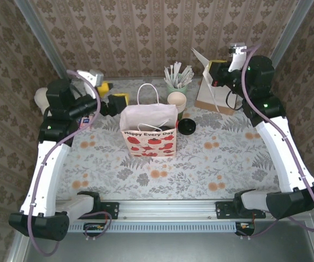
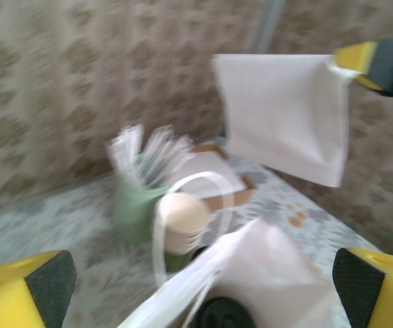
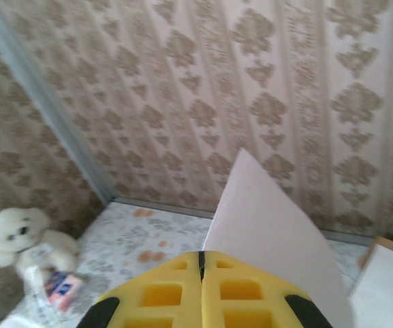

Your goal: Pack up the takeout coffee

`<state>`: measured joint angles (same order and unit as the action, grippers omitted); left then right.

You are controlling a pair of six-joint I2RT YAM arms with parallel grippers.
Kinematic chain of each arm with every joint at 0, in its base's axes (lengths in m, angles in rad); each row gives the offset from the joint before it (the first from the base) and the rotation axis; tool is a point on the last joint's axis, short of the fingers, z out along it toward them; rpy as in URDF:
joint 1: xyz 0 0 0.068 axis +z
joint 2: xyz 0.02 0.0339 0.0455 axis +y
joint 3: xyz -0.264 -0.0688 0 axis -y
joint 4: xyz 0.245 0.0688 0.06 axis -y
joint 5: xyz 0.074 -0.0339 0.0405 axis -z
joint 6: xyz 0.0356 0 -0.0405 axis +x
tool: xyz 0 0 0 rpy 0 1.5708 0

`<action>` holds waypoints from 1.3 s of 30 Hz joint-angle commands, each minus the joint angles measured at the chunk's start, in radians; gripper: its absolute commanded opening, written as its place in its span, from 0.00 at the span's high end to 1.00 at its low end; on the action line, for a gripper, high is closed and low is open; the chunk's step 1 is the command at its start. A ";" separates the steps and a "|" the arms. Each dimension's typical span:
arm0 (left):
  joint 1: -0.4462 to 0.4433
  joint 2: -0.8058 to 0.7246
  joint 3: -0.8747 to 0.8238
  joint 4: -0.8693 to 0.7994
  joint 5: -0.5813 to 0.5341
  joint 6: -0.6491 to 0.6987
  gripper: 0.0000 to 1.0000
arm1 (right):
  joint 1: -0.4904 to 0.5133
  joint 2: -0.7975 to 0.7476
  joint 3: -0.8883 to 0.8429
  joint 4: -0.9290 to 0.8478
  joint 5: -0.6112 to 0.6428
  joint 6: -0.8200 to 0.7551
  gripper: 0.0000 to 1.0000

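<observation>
takeout coffee (image 1: 187, 126) stands on the table at the red-and-white paper bag's (image 1: 148, 136) 3 o'clock, just beside it. left gripper (image 1: 113, 94) spread wide, empty. right gripper (image 3: 201, 265) pinched onto a white paper sheet (image 3: 264, 219). cup likely light and crushable, so grip the body below the lid.

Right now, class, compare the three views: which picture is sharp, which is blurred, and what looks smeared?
Top external: sharp and evenly lit, print on the red-and-white paper bag readable. Left wrist: motion-blurred throughout, the pale green cup of white sticks and the white paper sheet smeared. Right wrist: slightly soft, the white teddy bear fuzzy.
</observation>
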<state>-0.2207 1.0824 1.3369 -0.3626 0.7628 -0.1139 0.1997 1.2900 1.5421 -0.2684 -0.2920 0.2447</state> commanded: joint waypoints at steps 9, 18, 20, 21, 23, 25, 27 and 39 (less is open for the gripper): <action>-0.193 0.091 0.162 -0.072 0.082 0.398 0.00 | 0.235 0.080 0.246 -0.099 -0.144 -0.034 1.00; -0.257 0.098 0.244 -0.148 -0.229 0.464 0.00 | 0.321 0.181 0.336 -0.093 -0.196 -0.084 1.00; -0.256 0.072 0.257 -0.238 -0.361 0.627 0.00 | 0.321 0.194 0.359 -0.130 -0.245 -0.131 1.00; -0.256 0.060 0.250 -0.242 -0.421 0.672 0.00 | 0.320 0.200 0.372 -0.148 -0.266 -0.149 1.00; -0.250 0.057 0.254 -0.234 -0.472 0.759 0.00 | 0.321 0.216 0.393 -0.176 -0.325 -0.187 1.00; -0.250 0.093 0.314 -0.284 -0.440 0.813 0.00 | 0.321 0.228 0.408 -0.189 -0.370 -0.211 1.00; -0.250 0.142 0.378 -0.313 -0.416 0.838 0.00 | 0.322 0.237 0.418 -0.195 -0.407 -0.232 1.00; -0.247 0.350 0.573 -0.449 -0.253 0.926 0.63 | 0.322 0.265 0.457 -0.214 -0.493 -0.263 1.00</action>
<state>-0.4755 1.4361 1.8801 -0.7612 0.4450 0.7719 0.5179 1.5524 1.9682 -0.4564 -0.7433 0.0135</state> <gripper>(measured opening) 0.500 0.065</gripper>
